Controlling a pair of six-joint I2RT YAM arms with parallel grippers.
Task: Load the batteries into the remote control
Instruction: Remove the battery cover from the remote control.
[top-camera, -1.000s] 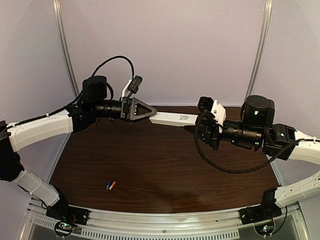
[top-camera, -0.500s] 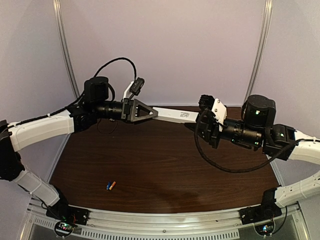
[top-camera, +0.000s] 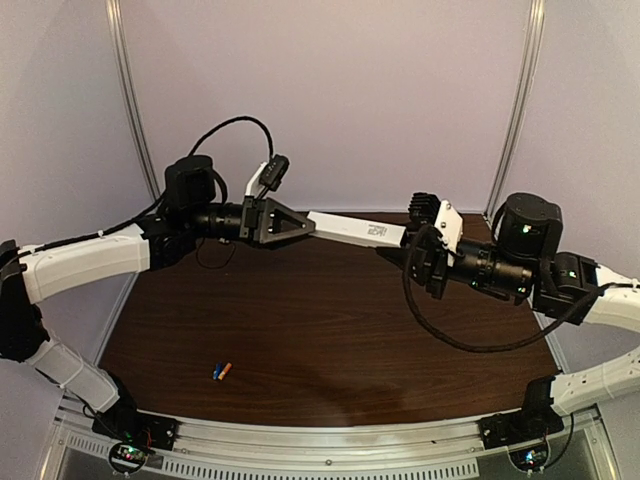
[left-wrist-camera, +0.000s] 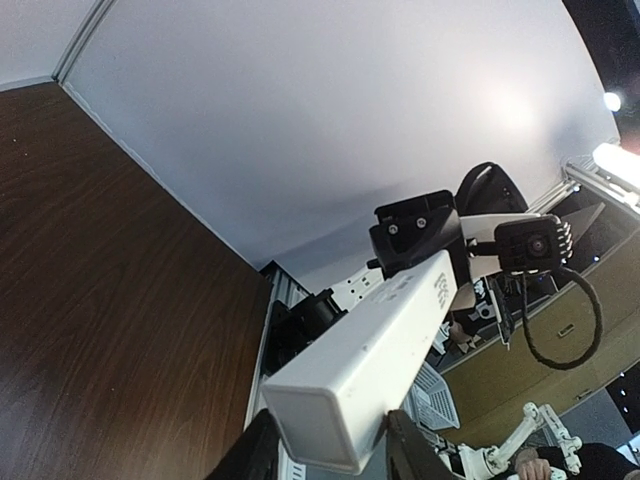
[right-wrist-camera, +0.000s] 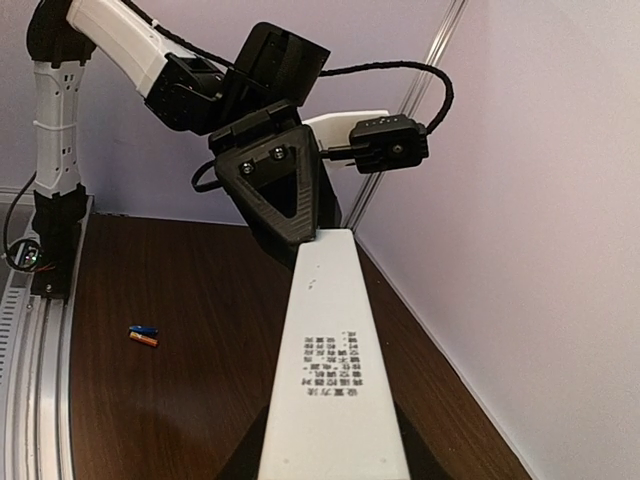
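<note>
- remote (top-camera: 357, 231) is up in the air over the far half of the desk (top-camera: 300, 330), between the 2 arms; roughly level, left end a touch higher in the top view
- L pincer (top-camera: 306, 222) is at the remote's left end: the wrist cam shows a dark finger (left-wrist-camera: 258, 452) on either side of that end, part open around the white casing, so it's not closed on the remote or gripping
- R pincer (top-camera: 400, 246) clamps the opposite end, jaws nearly together; its wrist cam shows dark fingers (right-wrist-camera: 248, 452) at both sides of the casing at the bottom of the view, w/ the remote running straight away toward the L pincer
- the remote's upper face carries a small block of black print (right-wrist-camera: 330, 366), nearer the R pincer end than the L
- batteries (top-camera: 222, 371) lie on the desk near the front left, well apart from the remote & both pincers, not in the remote
- blue one (top-camera: 217, 372) & orange one (top-camera: 227, 369) are just beside each other; can't tell if they touch
- in the R wrist cam the pair lies side by side, blue on the far side of orange
- black cable (top-camera: 225, 130) arcs above the L arm's wrist; a 2nd cable (top-camera: 450, 338) hangs in a loop under the R arm's wrist
- pale wall (top-camera: 330, 100) stands behind the desk
</note>
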